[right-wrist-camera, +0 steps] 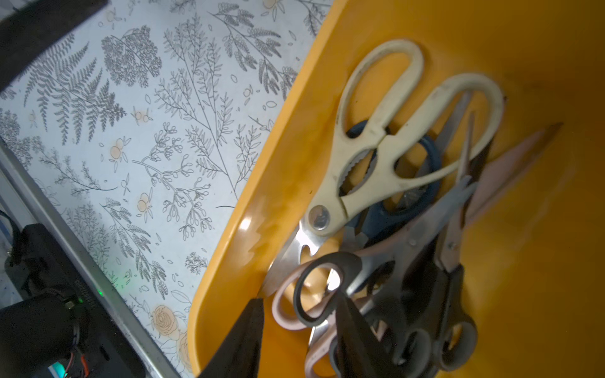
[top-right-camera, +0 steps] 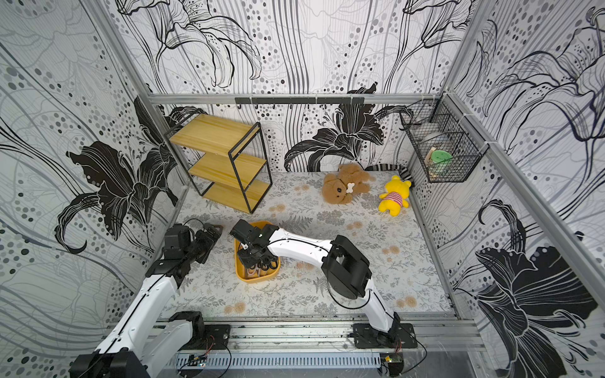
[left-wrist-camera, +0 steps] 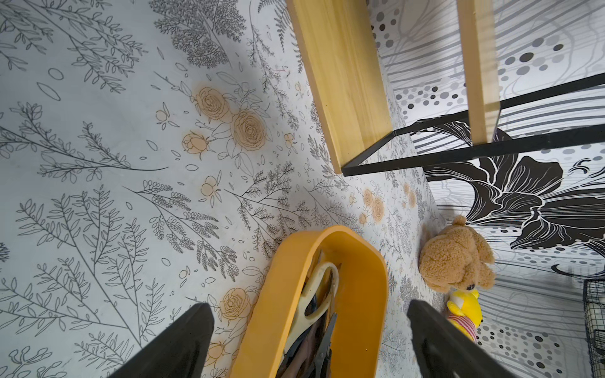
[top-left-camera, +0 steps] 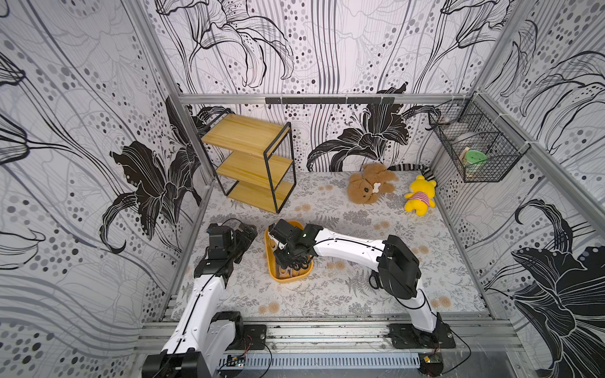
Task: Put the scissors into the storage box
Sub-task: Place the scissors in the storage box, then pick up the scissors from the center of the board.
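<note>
Twin arms, white over black!
White shells on left arm and right arm, bulky black joint housings, thin black cables along the links, tiny green light at the right wrist, matte black wedge fingers on the left gripper, screwed-down black base plates.

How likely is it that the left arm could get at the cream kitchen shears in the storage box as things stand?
Probably not yet: the cream kitchen shears lie uncovered on top, but the right end effector sits in the storage box beside them. The left end effector, open, hovers just outside.
</note>
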Motion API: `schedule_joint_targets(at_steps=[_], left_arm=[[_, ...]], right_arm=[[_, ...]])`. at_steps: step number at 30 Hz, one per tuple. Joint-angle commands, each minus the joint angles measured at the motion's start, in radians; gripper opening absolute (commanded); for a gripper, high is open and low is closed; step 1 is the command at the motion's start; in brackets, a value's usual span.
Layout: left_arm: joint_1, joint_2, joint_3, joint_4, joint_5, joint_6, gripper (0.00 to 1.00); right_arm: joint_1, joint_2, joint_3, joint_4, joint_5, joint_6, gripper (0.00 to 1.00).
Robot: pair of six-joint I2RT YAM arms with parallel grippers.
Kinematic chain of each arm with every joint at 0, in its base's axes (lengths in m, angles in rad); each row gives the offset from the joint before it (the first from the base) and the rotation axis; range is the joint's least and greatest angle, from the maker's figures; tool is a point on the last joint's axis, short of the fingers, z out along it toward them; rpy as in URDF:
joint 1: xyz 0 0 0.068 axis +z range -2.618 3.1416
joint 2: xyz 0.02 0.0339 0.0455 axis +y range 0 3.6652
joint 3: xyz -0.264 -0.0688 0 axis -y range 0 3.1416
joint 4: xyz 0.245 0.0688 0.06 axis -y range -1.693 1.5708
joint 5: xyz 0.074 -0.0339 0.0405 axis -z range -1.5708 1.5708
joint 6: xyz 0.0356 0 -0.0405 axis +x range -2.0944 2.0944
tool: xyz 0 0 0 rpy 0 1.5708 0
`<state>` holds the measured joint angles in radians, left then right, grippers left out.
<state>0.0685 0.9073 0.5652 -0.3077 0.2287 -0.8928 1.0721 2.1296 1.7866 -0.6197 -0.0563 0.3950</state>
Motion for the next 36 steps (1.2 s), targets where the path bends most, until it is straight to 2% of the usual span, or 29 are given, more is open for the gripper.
schedule_joint_targets(at_steps=[1,7,14,20,27,31,36], left_arm=[[0.000,0.001,0.061,-0.008,0.004,0.050,0.98],[-0.086,0.023,0.107,0.002,-0.024,0.059,0.98],[-0.316,0.101,0.175,-0.010,-0.143,0.085,0.98],[-0.525,0.203,0.259,-0.037,-0.262,0.135,0.98],[-0.712,0.340,0.336,-0.044,-0.369,0.158,0.98],[-0.778,0.402,0.361,-0.036,-0.400,0.147,0.98],[-0.791,0.436,0.355,-0.006,-0.394,0.130,0.98]], right_arm=[[-0.054,-0.086,-0.011,0.020,0.023,-0.008,0.42],[-0.159,-0.167,-0.102,0.070,0.049,-0.005,0.42],[-0.282,-0.291,-0.284,0.092,0.110,0.005,0.42],[-0.377,-0.418,-0.479,0.052,0.104,0.066,0.42],[-0.408,-0.540,-0.653,-0.044,0.099,0.102,0.42],[-0.408,-0.620,-0.748,-0.096,0.086,0.136,0.42],[-0.408,-0.698,-0.874,-0.136,0.064,0.201,0.41]])
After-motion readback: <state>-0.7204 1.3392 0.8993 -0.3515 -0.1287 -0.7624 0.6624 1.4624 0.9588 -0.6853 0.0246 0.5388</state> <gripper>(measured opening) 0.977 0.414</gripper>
